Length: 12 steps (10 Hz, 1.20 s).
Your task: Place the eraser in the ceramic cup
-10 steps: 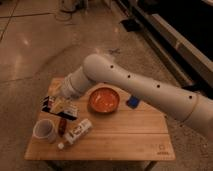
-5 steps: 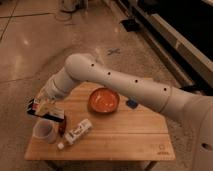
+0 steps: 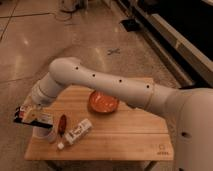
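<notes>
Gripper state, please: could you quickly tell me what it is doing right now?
Gripper: shut on the flat black eraser with a whitish face, above the plain white ceramic cup at the table's left end.

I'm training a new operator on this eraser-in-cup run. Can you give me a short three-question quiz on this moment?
1. True or false: the tool is shut on the eraser.
2. Where is the tool? A) above the ceramic cup at the table's left end; B) over the orange bowl.
3. What lies on its side just right of the cup, toward the table's front edge?

Key: 1 true; 2 A; 3 the white bottle.
</notes>
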Tool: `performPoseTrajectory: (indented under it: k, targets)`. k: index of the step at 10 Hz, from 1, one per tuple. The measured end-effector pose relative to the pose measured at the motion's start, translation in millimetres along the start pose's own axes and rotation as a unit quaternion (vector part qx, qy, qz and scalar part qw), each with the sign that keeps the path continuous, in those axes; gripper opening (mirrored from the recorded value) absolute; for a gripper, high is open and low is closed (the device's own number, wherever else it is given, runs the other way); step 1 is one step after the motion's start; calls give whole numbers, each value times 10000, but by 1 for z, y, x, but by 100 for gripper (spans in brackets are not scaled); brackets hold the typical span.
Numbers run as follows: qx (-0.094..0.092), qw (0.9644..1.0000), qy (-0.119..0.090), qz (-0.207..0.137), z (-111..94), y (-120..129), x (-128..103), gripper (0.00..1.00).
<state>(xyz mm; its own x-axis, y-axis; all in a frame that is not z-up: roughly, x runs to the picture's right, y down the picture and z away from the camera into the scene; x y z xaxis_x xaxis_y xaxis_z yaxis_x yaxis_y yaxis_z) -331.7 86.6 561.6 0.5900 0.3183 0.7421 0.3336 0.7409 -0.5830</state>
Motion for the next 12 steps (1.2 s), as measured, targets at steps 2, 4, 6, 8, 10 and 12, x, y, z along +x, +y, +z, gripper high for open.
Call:
performPoseTrajectory:
  k: [2, 4, 6, 8, 10, 12]
  targets:
    - [-94, 9999, -32, -79, 18, -6, -6, 0]
    - [-135, 9998, -78, -125, 32, -14, -6, 0]
    - [-156, 9998, -114, -99, 43, -20, -2, 11]
    - [-167, 9998, -141, 9, 51, -25, 10, 32]
    - [-176, 9996, -176, 126, 55, -27, 20, 50]
    - [-158, 9993, -226, 241, 56, -28, 30, 70]
